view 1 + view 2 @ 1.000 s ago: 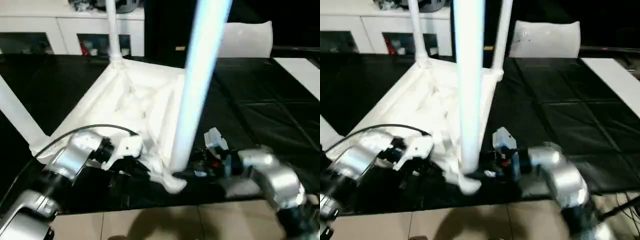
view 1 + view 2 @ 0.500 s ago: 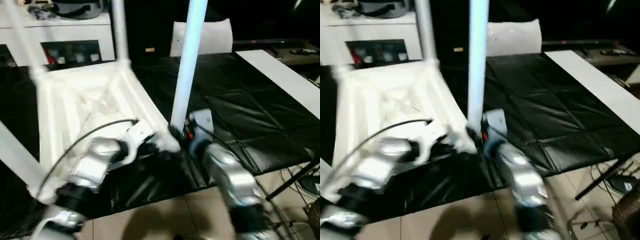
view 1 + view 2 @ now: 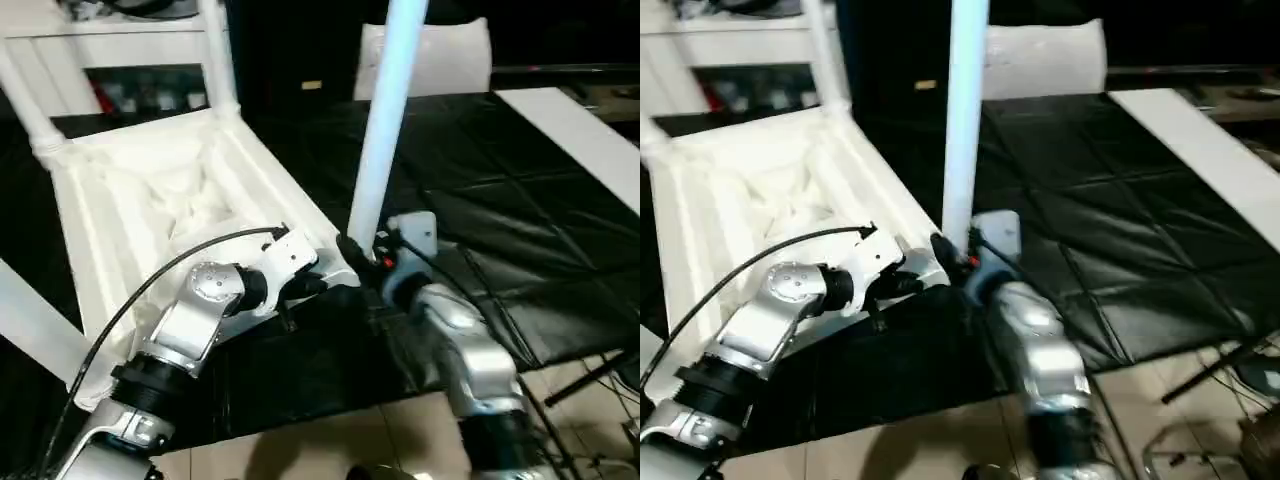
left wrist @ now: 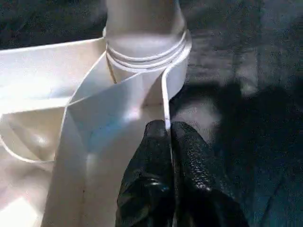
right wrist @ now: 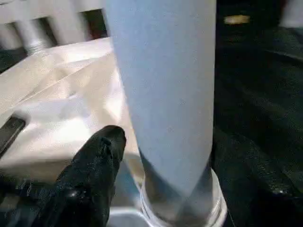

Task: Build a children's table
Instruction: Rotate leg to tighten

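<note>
The all-white plastic children's table (image 3: 160, 190) lies upside down across the left half of the frame on the black quilted worktop (image 3: 520, 220), so the sockets face up. The long tapered white leg (image 3: 385, 120) stands in the near corner socket, centre frame. Left tool (image 4: 168, 137) pinches the top's edge rib shut, probably steadying it. Right tool (image 5: 161, 156) straddles the leg's base, fingers (image 5: 102, 151) wide, apparently not clamping.

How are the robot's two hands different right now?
The left hand is pinched shut on the table top's thin rim; the right hand has its fingers spread around the standing leg. Left holds an edge, right straddles a round post. Both have black fingers and meet at one corner.
</note>
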Available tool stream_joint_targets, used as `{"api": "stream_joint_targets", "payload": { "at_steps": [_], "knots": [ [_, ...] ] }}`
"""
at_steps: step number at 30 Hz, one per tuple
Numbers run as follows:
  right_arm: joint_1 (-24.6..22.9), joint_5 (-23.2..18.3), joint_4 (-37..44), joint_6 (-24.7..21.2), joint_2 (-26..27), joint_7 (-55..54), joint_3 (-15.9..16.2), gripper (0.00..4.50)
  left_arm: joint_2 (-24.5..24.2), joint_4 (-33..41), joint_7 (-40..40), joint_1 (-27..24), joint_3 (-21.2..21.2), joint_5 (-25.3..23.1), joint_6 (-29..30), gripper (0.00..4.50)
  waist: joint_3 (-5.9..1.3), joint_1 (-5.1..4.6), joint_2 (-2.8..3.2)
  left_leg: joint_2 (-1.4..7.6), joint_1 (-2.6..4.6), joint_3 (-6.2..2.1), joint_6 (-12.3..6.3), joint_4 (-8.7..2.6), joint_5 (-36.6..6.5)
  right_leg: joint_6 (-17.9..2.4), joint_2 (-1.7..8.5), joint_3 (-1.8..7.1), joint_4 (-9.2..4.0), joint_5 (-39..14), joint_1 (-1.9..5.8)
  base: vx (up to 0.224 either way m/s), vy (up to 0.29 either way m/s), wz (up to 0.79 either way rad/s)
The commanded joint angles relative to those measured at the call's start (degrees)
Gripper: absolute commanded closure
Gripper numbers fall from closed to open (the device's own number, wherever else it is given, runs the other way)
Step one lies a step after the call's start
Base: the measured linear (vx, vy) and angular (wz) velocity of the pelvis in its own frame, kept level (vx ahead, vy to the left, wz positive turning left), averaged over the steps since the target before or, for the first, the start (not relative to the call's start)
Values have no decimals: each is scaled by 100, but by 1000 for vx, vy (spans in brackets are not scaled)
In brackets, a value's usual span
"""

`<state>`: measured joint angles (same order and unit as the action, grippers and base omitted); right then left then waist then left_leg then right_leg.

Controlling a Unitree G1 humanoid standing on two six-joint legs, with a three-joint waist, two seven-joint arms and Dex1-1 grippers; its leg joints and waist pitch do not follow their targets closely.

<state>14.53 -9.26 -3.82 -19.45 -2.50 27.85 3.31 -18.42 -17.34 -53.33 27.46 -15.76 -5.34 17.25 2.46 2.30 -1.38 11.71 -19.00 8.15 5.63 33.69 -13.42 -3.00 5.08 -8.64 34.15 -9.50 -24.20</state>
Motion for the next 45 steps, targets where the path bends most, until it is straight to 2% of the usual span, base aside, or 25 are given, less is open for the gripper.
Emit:
{"api": "stream_joint_targets", "payload": {
  "at_steps": [1, 4, 5, 7, 8, 9, 12, 14, 16, 17, 22, 23, 26, 28, 30, 31, 35, 37, 39, 41, 42, 45],
  "knots": [
    [-74, -216, 253, 70, -308, 705, 206, 107, -155, -5, -548, 50, -205, 94, -524, 450, -335, 94, 15, 102, -119, 72, -638, -330, 34, -700, 400, 436, -383, -1015, 505, 0, 0, 0],
    [-135, -362, 344, 55, -816, 1435, 211, 94, -394, -107, -998, 39, -320, 123, -858, 450, -317, 157, 20, 119, -86, 69, -465, -359, -284, -476, 377, 425, -447, -1535, 477, 0, 0, 0],
    [-179, -487, 417, 50, -1198, 2035, 233, 94, -566, -216, -1278, 53, -400, 116, -1079, 450, -308, 172, 16, 126, -83, 68, -436, -373, -403, -425, 365, 421, -460, -1670, 476, 0, 0, 0],
    [-187, -571, 448, 29, -1480, 2465, 271, 94, -665, -295, -1521, 72, -447, 154, -1276, 450, -292, 216, 30, 148, -50, 75, -392, -381, -572, -386, 376, 426, -483, -1841, 446, 0, 0, 0],
    [-185, -646, 464, 5, -1654, 2708, 306, 94, -719, -348, -1685, 88, -476, 205, -1404, 450, -294, 251, 9, 148, -52, 71, -354, -390, -625, -325, 382, 416, -497, -1998, 461, 0, 0, 0],
    [-178, -681, 470, 10, -1790, 2904, 345, 94, -757, -378, -1805, 107, -500, 234, -1472, 450, -294, 282, 6, 147, -23, 76, -331, -391, -641, -297, 384, 415, -518, -2082, 438, 0, 0, 0],
    [-64, -804, 409, 34, -2397, 3805, 573, 94, -914, -572, -2441, 221, -623, 371, -1837, 450, -304, 345, -6, 149, -21, 74, -378, -392, -608, -295, 386, 417, -504, -2063, 454, 0, 0, 0],
    [60, -750, 263, 160, -2605, 4181, 714, 94, -988, -675, -2793, 295, -744, 406, -2066, 450, -320, 364, -34, 147, -51, 66, -381, -386, -506, -339, 392, 410, -467, -1918, 472, 0, 0, 0],
    [132, -684, 171, 261, -2692, 4392, 795, 94, -1011, -722, -3004, 338, -805, 440, -2190, 450, -335, 384, -34, 159, -49, 71, -367, -373, -413, -411, 402, 415, -439, -1761, 465, 0, 0, 0],
    [151, -665, 149, 287, -2709, 4450, 815, 94, -1012, -737, -3067, 352, -819, 451, -2235, 450, -334, 405, -56, 163, -39, 77, -358, -374, -381, -460, 400, 416, -431, -1708, 464, 0, 0, 0],
    [363, -580, -92, 457, -2700, 4668, 992, 94, -1015, -750, -3414, 453, -978, 446, -2377, 450, -347, 473, -55, 181, -35, 79, -307, -373, -273, -610, 402, 421, -368, -1450, 464, 0, 0, 0],
    [442, -586, -181, 536, -2698, 4765, 1075, 121, -992, -790, -3534, 505, -1036, 448, -2458, 450, -344, 485, -52, 186, -32, 82, -299, -372, -266, -626, 404, 427, -369, -1431, 464, 0, 0, 0],
    [541, -599, -318, 617, -2675, 4956, 1187, 132, -941, -868, -3654, 581, -1100, 442, -2589, 450, -351, 546, -51, 188, -30, 94, -302, -361, -261, -651, 414, 432, -361, -1381, 468, 0, 0, 0],
    [568, -631, -344, 608, -2671, 5089, 1250, 166, -912, -922, -3688, 623, -1117, 427, -2651, 450, -356, 552, -71, 185, -38, 95, -282, -362, -264, -634, 405, 427, -352, -1390, 476, 0, 0, 0],
    [559, -664, -307, 574, -2680, 5198, 1296, 171, -898, -943, -3706, 642, -1123, 416, -2669, 450, -357, 564, -57, 192, -37, 91, -270, -363, -268, -611, 409, 428, -351, -1400, 480, 0, 0, 0],
    [548, -692, -281, 561, -2691, 5281, 1330, 175, -895, -968, -3721, 661, -1137, 394, -2703, 450, -359, 561, -86, 183, -51, 95, -274, -356, -262, -590, 403, 426, -347, -1387, 491, 0, 0, 0],
    [539, -750, -285, 560, -2727, 5425, 1414, 216, -904, -1027, -3744, 682, -1165, 391, -2765, 450, -358, 567, -84, 176, -58, 90, -260, -358, -254, -486, 400, 419, -361, -1525, 492, 0, 0, 0],
    [542, -761, -295, 557, -2727, 5451, 1432, 220, -905, -1035, -3755, 682, -1167, 390, -2774, 450, -360, 572, -71, 176, -52, 91, -246, -358, -249, -476, 404, 419, -363, -1541, 486, 0, 0, 0],
    [550, -792, -310, 507, -2705, 5478, 1451, 243, -904, -1038, -3767, 676, -1165, 393, -2776, 450, -366, 572, -77, 175, -56, 91, -239, -355, -214, -474, 398, 417, -357, -1498, 490, 0, 0, 0],
    [525, -839, -278, 416, -2680, 5520, 1478, 253, -903, -1070, -3768, 677, -1169, 375, -2783, 450, -366, 572, -75, 177, -54, 91, -244, -352, -200, -492, 394, 418, -351, -1449, 487, 0, 0, 0],
    [488, -892, -228, 334, -2654, 5518, 1476, 253, -904, -1068, -3746, 668, -1154, 375, -2750, 450, -368, 574, -54, 176, -54, 90, -251, -352, -189, -513, 391, 417, -348, -1411, 490, 0, 0, 0],
    [400, -1001, -134, 194, -2582, 5459, 1436, 256, -903, -1053, -3671, 638, -1112, 408, -2656, 450, -368, 577, -64, 176, -55, 94, -242, -351, -208, -519, 395, 416, -353, -1402, 491, 0, 0, 0]
  ]
}}
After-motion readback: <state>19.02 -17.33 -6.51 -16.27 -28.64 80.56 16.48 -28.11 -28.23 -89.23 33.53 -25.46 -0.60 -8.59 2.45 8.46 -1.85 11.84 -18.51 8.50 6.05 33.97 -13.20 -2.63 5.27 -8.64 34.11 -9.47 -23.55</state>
